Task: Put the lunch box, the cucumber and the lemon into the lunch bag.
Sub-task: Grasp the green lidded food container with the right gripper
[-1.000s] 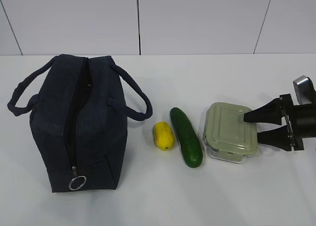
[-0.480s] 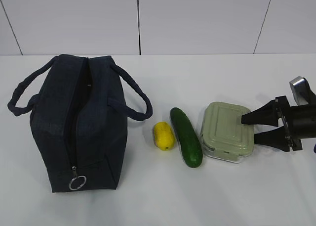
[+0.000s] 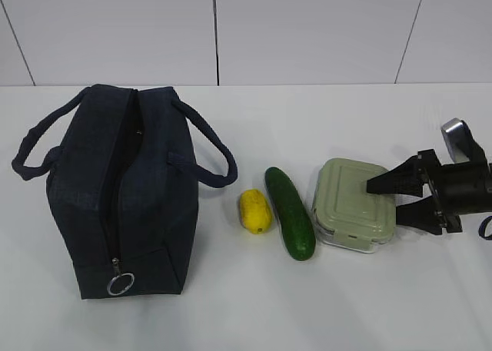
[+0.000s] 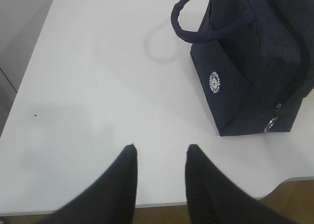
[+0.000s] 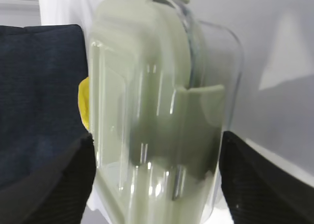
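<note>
The lunch box (image 3: 352,201) with its sage-green lid lies on the white table at the right. My right gripper (image 3: 384,199) is open, its jaws straddling the box's right end; in the right wrist view the box (image 5: 152,111) fills the gap of the right gripper (image 5: 157,138). The cucumber (image 3: 290,213) lies just left of the box, and the lemon (image 3: 255,210) lies left of that. The navy lunch bag (image 3: 123,190) stands at the left with its top zipper open. My left gripper (image 4: 159,153) is open and empty over bare table, left of the bag (image 4: 245,77).
The bag's two loop handles (image 3: 211,147) hang out to either side. The metal ring pull (image 3: 121,283) lies at the bag's near end. The table's front edge (image 4: 147,204) is just under my left gripper. A white panelled wall stands behind the table.
My right gripper has moved left, its jaws now further along the lunch box. The box has shifted slightly left toward the cucumber. Bag, lemon and cucumber have not moved.
</note>
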`<state>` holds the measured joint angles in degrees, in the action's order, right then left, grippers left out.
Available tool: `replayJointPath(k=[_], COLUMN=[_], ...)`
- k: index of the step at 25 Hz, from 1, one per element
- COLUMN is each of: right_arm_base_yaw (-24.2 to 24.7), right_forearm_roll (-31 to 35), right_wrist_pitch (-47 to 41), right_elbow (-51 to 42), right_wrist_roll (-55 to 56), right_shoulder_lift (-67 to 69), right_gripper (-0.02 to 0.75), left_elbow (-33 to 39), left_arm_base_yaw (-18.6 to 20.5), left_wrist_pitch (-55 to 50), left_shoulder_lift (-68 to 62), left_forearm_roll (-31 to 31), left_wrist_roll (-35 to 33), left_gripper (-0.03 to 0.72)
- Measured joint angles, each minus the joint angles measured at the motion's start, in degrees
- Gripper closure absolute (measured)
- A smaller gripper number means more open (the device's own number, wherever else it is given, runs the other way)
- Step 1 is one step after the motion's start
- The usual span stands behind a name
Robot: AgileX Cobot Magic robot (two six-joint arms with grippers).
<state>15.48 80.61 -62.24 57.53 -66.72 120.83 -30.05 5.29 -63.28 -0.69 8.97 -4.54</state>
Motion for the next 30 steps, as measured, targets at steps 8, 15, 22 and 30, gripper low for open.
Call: replayJointPath(k=[8, 15, 22, 30], right_arm_base_yaw=[-0.5, -0.6, -1.4, -1.4], right_forearm_roll=[1.7, 1.9, 0.9, 0.9], right_wrist_pitch=[2.0, 2.7, 3.1, 3.4], right_elbow=[0.0, 0.0, 0.0, 0.0], right_wrist_roll=[0.0, 0.0, 0.0, 0.0], right_shoulder_lift=[0.0, 0.0, 0.0, 0.0], right_gripper=[0.155, 0.155, 0.155, 0.155], left_elbow=[0.0, 0.0, 0.0, 0.0], left_arm_base_yaw=[0.0, 0.0, 0.0, 0.0], left_wrist_pitch=[0.0, 0.0, 0.0, 0.0], left_shoulder_lift=[0.0, 0.0, 0.0, 0.0], left_forearm_roll=[0.0, 0.0, 0.0, 0.0], left_wrist_roll=[0.0, 0.0, 0.2, 0.2], left_gripper=[0.449, 0.449, 0.449, 0.449])
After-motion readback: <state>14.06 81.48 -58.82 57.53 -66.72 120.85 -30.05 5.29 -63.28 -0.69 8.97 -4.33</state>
